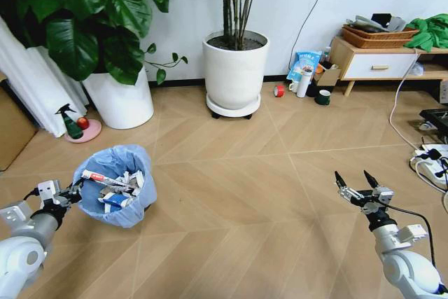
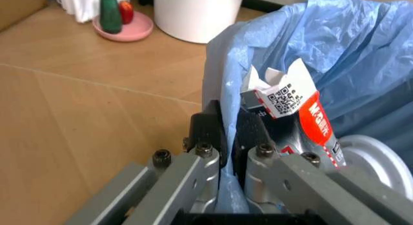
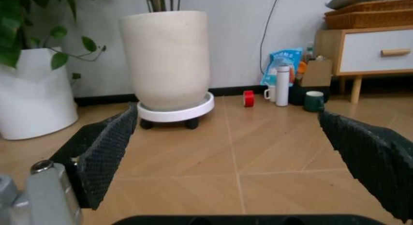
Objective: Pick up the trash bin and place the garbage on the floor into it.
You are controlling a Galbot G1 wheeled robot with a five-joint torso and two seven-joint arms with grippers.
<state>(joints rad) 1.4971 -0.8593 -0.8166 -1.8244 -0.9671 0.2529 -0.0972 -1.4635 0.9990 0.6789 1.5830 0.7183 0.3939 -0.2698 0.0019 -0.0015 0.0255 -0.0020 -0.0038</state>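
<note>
Left gripper [image 1: 72, 190] clenched on the rim of the trash bin [image 1: 119, 209] — bin on the floor [image 1: 238, 187], garbage [image 1: 115, 185] inside. Right gripper [image 1: 356, 185] released, jaws spread — above bare floor.

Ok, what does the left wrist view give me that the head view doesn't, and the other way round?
Left wrist alone: the left gripper pinched shut on the trash bin's blue bag rim, plus a QR code on the red-white carton.

Head alone: the right gripper open above bare floor, and the wooden cabinet.

Both: the bin holding garbage, the white plant pot, the pink tray with the green spray bottle.
</note>
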